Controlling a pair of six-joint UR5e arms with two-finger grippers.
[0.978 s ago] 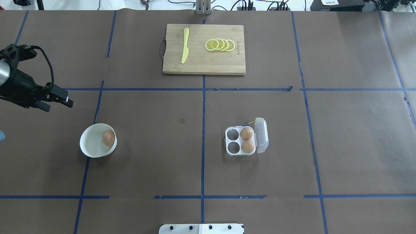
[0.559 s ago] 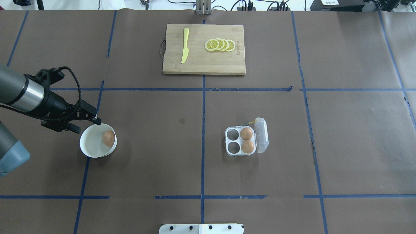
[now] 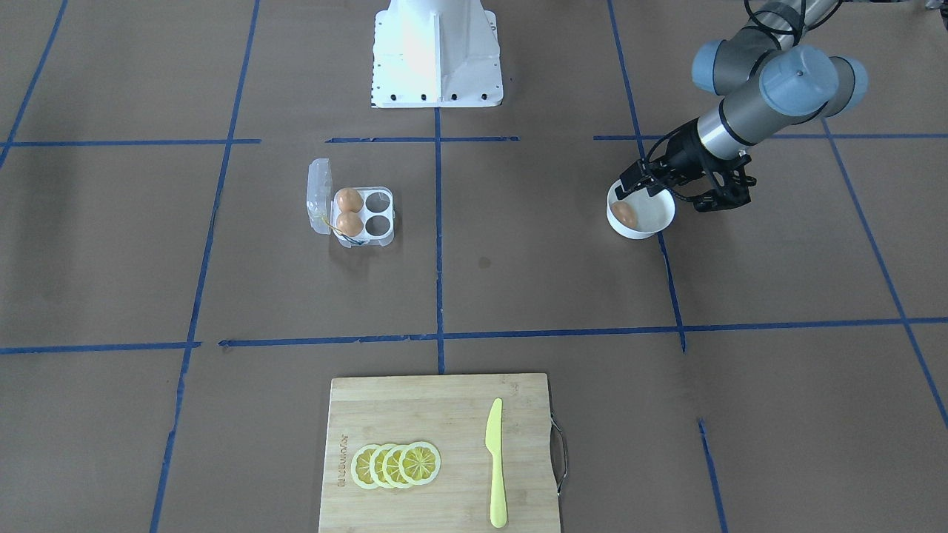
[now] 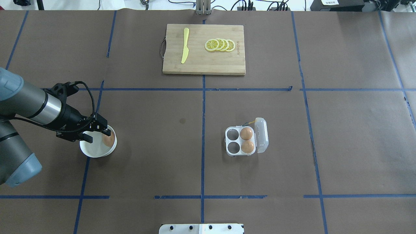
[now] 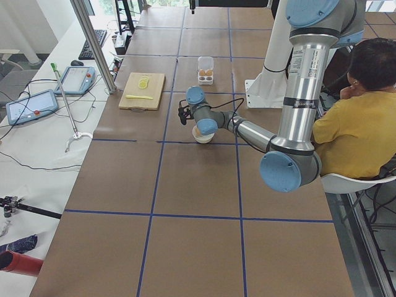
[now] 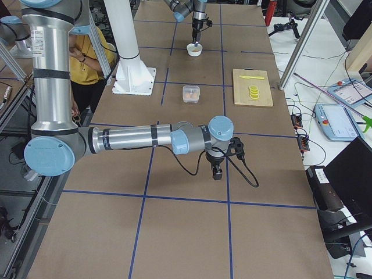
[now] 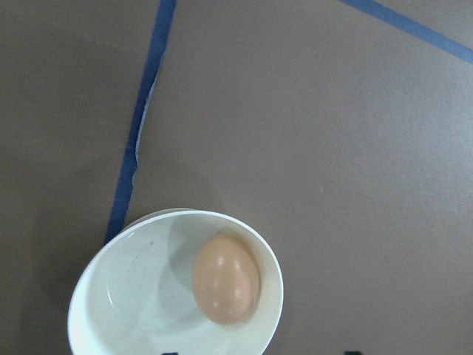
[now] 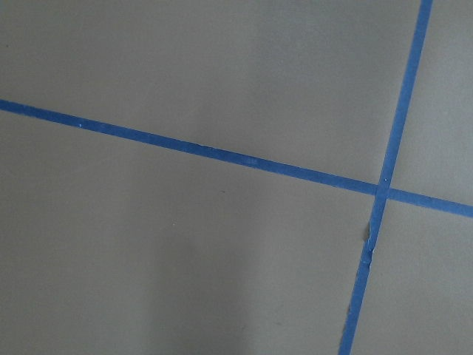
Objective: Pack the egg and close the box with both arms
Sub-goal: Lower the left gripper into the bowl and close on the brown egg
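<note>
My left claw (image 4: pixel 97 135) hangs low over the white bowl (image 7: pixel 133 288). It is partly open and has nothing in it. The egg (image 7: pixel 225 279) lies on its side in the bowl, on the side nearer the box (image 4: pixel 233 141). From above, one of my fingers (image 4: pixel 105 131) covers a bit of the egg, but I cannot tell if it touches it. The bowl sits on the brown table (image 4: pixel 357 146), on my left side, right on a blue tape line (image 7: pixel 144 103). The box stands well apart from the bowl, just past the middle of the table on my right side. Its lid (image 4: pixel 261 135) is open and stands up on the side away from the bowl. Two more eggs (image 4: pixel 246 133) sit in the two cups next to the lid. The two cups nearer the bowl have no eggs in them. A bit of yellow string (image 4: pixel 248 123) shows at the far corner of the box. My right claw (image 6: pixel 217 173) points down over the table, far off to my right. I cannot tell if it is open or shut. At the far edge of the table lies a wooden board (image 4: pixel 204 61) with lemon slices (image 4: pixel 220 45) and a yellow knife (image 4: pixel 185 45) on it.
</note>
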